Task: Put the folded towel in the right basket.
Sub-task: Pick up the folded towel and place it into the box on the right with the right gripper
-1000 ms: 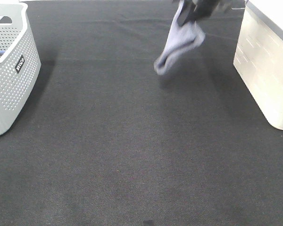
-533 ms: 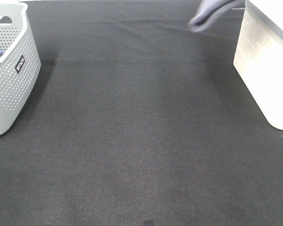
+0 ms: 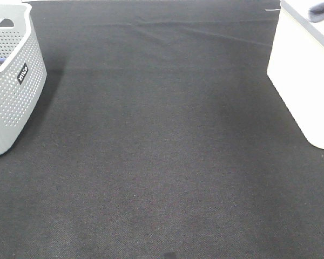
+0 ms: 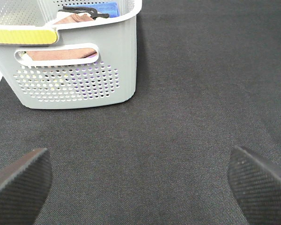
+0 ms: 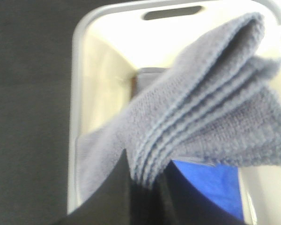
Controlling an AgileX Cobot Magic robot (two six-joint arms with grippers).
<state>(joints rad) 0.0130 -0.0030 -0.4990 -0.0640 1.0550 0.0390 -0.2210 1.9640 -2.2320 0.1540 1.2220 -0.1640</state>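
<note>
The dark desk [image 3: 162, 162] carries a grey perforated left basket [image 3: 11, 91] and a white right basket [image 3: 305, 81], well apart at opposite edges. The towel [image 5: 210, 108], grey-blue and folded in several layers, hangs above the right basket's open top, over a blue cloth [image 5: 210, 185] lying inside. The right tool [image 5: 143, 187] is clamped on one end of the towel. From that pinch the stacked fold edges fan outward, with the long axis running away from the tool toward the basket's end wall with the handle slot. The left tool [image 4: 140, 185] is spread wide above bare desk, near the left basket.
</note>
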